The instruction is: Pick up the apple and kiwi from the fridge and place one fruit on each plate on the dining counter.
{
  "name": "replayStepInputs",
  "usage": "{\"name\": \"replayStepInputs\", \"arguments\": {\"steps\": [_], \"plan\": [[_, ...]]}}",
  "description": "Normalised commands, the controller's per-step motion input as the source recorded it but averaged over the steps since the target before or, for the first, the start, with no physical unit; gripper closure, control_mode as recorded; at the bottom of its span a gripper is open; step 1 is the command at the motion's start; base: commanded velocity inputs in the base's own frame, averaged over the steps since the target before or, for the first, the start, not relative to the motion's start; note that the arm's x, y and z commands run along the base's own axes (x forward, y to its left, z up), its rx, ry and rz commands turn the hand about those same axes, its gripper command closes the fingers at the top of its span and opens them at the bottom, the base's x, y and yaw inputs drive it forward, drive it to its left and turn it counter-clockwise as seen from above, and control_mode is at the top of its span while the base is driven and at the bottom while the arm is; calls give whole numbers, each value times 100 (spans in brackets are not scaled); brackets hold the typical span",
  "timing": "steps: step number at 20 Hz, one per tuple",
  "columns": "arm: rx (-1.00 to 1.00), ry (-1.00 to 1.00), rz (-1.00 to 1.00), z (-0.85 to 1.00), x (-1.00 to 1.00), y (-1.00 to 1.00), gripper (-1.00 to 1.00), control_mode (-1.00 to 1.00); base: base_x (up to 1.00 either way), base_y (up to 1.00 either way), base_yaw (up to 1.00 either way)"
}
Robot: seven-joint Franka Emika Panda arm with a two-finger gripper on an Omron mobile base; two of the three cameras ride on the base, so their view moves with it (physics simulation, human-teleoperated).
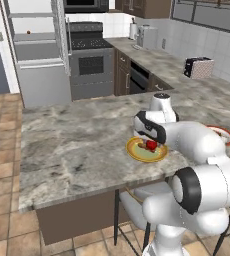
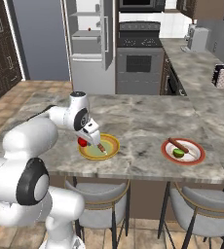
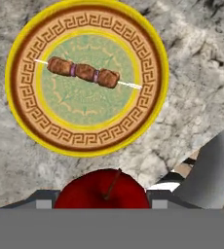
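My gripper [image 3: 102, 203] is shut on the glossy red apple [image 3: 102, 190], whose stem points toward the camera. It holds the apple [image 1: 151, 145] just above the dining counter [image 1: 72, 145], at the rim of the yellow plate [image 3: 16, 97]. A skewer of brown meat crosses that plate's centre. From the right base view, the apple [image 2: 83, 142] hangs over the yellow plate's [image 2: 111, 146] left edge. The green kiwi [image 2: 179, 152] lies on the red-rimmed plate [image 2: 196, 156] further right. The fridge [image 1: 37, 50] stands open at the back.
A stove [image 1: 89, 60] stands beside the fridge. A toaster [image 1: 199, 66] sits on the far side counter. Two stools [image 2: 99, 199] [image 2: 201, 204] stand under the dining counter's near edge. The robot's own arm [image 1: 197, 145] reaches across the counter's right part.
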Motion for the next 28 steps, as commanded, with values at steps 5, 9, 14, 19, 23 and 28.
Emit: {"name": "replayStepInputs", "arguments": {"steps": [5,9,14,19,23,28], "plan": [[0,1,0,-59,42,0,100,-100,0,0,0],[0,0,0,-50,41,0,100,-100,0,0,0],[0,3,0,-47,55,0,100,-100,0,0,0],[0,1,0,-46,64,0,100,-100,0,0,0],[0,3,0,-42,21,0,100,-100,0,0,0],[0,5,0,-18,0,0,100,-100,0,0,0]]}}
